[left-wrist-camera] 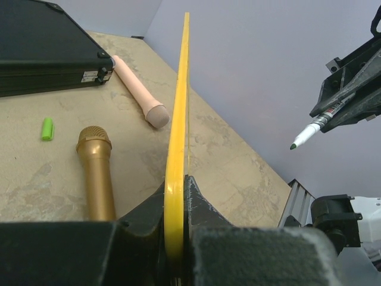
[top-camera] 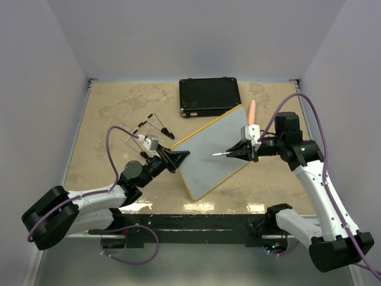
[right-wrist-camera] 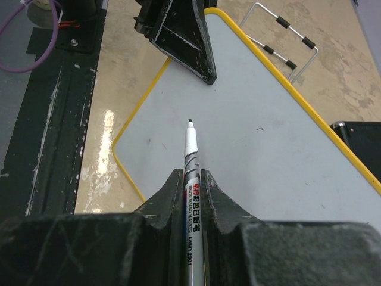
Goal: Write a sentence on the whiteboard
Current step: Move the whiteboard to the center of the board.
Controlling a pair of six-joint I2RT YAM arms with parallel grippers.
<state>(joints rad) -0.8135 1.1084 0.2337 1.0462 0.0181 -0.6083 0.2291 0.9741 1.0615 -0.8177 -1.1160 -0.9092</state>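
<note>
Gold microphone [left-wrist-camera: 95,170] handle – hidden behind left gripper [left-wrist-camera: 177,193].

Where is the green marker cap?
Left wrist view: the green cap lies on the tabletop, left of the gold microphone, near the black case.

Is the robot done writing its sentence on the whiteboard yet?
Not yet. Done: the marker is uncapped; a green cap lies on the table. In hand: the left claw clamps the whiteboard by its edge, the right claw holds the marker, tip off the board. Left: the whole sentence; the board is blank.
</note>
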